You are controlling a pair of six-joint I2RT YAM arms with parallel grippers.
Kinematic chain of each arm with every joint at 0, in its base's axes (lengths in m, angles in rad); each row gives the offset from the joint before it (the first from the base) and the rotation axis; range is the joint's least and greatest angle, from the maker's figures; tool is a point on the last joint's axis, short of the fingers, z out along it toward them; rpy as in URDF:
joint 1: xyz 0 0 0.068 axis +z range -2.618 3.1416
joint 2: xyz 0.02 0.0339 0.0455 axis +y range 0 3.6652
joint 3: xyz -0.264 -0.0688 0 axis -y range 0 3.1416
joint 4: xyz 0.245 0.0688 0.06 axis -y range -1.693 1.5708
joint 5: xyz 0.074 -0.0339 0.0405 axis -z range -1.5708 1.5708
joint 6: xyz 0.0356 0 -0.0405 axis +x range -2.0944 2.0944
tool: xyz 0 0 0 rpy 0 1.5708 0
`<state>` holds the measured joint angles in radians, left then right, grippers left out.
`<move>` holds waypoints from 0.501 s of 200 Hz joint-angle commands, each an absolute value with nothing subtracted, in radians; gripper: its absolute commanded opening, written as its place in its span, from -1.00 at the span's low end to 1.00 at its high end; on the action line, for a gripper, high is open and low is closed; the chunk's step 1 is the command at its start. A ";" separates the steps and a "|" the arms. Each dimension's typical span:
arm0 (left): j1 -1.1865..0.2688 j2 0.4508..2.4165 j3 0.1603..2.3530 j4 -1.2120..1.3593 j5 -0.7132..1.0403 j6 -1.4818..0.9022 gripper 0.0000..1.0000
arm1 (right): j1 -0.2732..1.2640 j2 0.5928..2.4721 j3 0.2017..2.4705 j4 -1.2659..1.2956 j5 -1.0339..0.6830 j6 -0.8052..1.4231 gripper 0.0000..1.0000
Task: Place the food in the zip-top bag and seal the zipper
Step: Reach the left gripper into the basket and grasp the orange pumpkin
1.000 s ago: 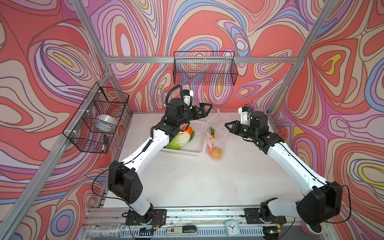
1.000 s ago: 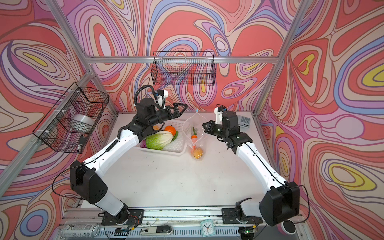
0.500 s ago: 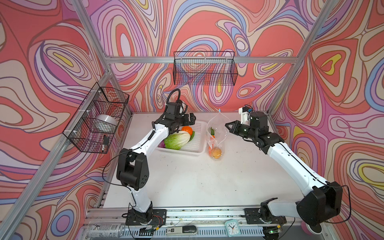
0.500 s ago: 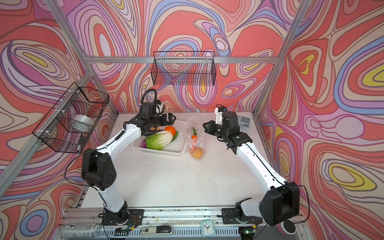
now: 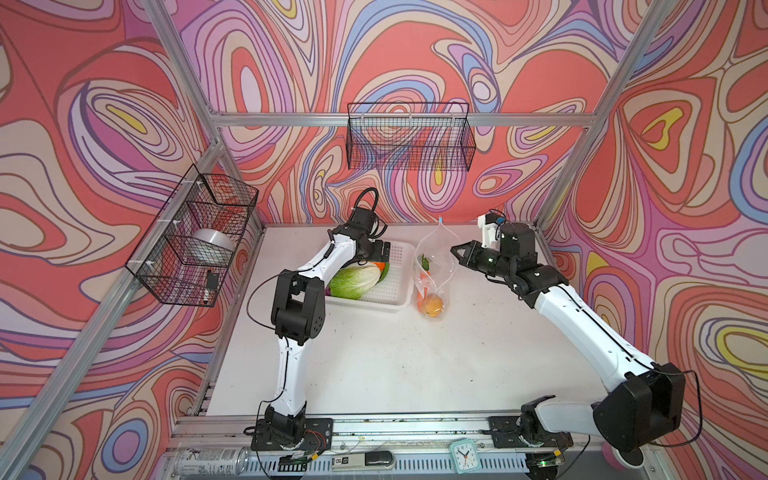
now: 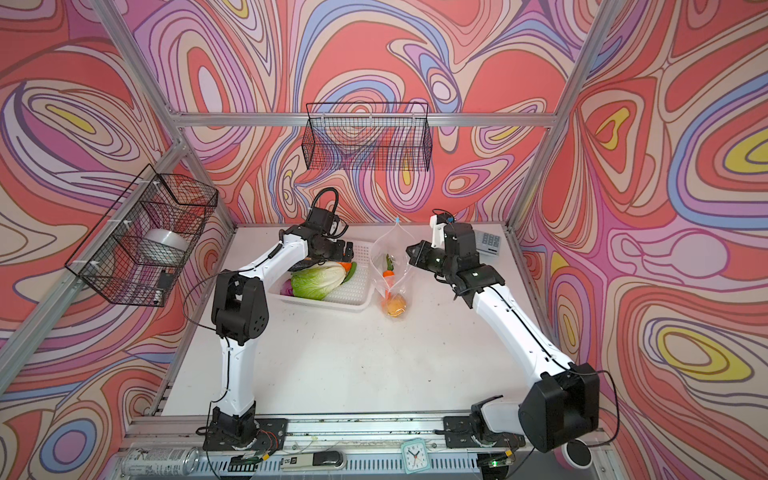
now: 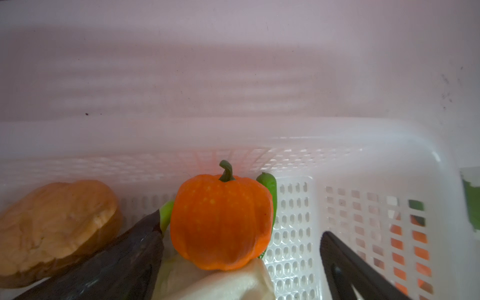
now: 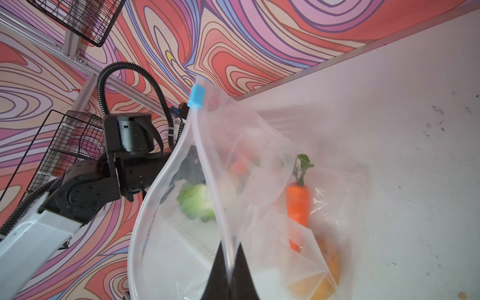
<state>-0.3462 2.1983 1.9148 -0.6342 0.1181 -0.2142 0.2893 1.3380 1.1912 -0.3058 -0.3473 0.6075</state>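
My right gripper [image 8: 228,259] is shut on the zipper edge of the clear zip-top bag [image 5: 434,266], holding it upright with its mouth open. The light-blue slider [image 8: 197,96] sits at the top corner. Inside the bag lie a carrot [image 8: 298,205] and a yellow-orange round piece [image 5: 434,305]. My left gripper [image 5: 376,257] is open, low inside the white basket [image 5: 392,293]. An orange pumpkin [image 7: 220,223] sits in front of it, on the napa cabbage [image 5: 355,282]. One finger [image 7: 342,265] shows on each side of the pumpkin. A dark eggplant [image 7: 104,265] and a tan potato [image 7: 54,228] lie alongside.
Black wire baskets hang on the left wall [image 5: 195,241] and back wall [image 5: 409,137]. A calculator [image 6: 488,241] lies at the table's back right corner. A clock [image 5: 463,451] and a can [image 5: 208,459] rest on the front rail.
My left arm has folded back from beside the bag and lowered its open gripper into the basket, over the pumpkin. The right gripper still holds the bag in the same place.
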 commanded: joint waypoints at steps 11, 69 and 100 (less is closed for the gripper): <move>-0.352 2.271 1.975 -0.742 0.099 -0.181 0.93 | 0.287 1.329 1.189 -0.294 -0.336 0.602 -1.00; -0.354 2.394 2.104 -0.799 0.095 -0.171 0.87 | 0.287 1.330 1.193 -0.298 -0.335 0.607 -1.00; -0.356 2.421 2.122 -0.824 0.087 -0.167 0.81 | 0.287 1.322 1.195 -0.305 -0.326 0.606 -1.00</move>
